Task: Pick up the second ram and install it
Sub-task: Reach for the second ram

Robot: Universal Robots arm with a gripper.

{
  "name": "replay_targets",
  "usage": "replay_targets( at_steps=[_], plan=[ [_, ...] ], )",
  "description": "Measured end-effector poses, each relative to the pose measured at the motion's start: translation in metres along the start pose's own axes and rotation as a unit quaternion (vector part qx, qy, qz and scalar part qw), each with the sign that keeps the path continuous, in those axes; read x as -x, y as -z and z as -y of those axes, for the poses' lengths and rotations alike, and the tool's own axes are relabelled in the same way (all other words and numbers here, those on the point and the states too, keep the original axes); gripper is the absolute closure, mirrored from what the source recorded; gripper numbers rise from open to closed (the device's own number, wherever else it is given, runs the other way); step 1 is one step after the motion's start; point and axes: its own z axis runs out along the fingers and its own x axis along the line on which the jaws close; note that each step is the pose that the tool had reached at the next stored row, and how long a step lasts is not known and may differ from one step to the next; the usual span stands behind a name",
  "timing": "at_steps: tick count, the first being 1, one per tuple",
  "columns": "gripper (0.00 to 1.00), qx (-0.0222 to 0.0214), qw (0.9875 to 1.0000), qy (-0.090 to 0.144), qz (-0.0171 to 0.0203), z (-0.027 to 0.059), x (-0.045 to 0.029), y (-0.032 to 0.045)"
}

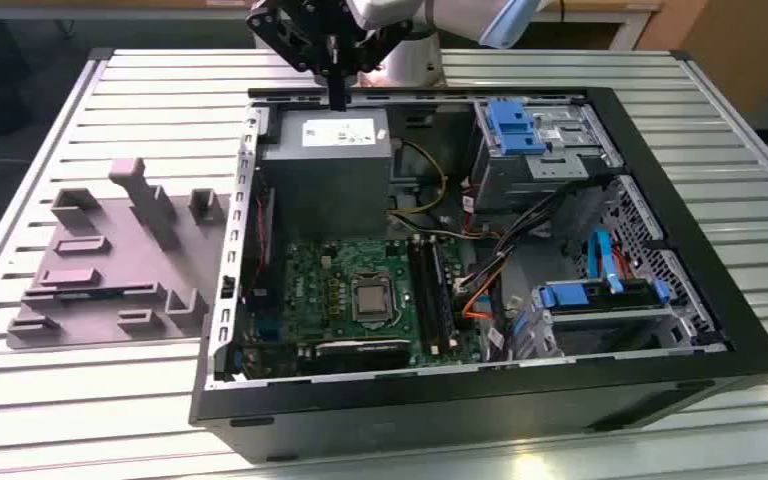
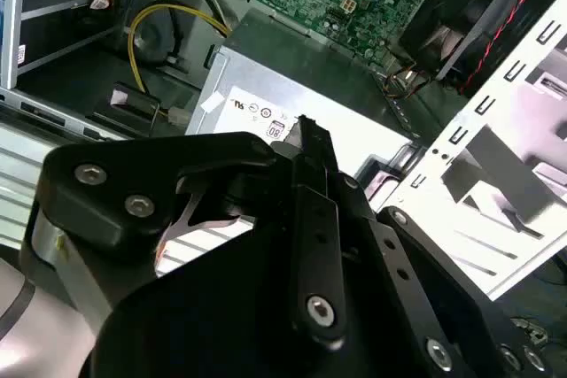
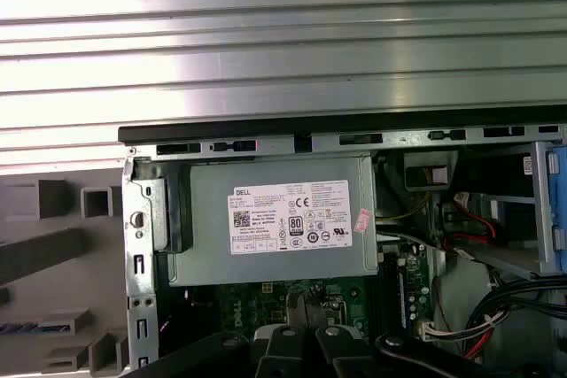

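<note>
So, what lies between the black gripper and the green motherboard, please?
The grey metal power supply box sits between gripper and motherboard in the exterior view.

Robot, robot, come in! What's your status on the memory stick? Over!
Gripper shut, above the power supply. Second ram likely the thin bluish strip in the grey tray. Loose cables beside the motherboard slots.

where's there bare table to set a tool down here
Bare table slats lie between the grey tray and the near edge, and beside the computer case on the exterior view's right. Inside the case, cables and drive cages crowd it.
</note>
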Motion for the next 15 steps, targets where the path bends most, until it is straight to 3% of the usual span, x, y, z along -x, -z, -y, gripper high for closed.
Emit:
replay_targets(
  at_steps=[15],
  plan=[
    [0.89,0.0,1.0,0.0,0.0,0.0002,-0.0025,0.0001]
  ],
)
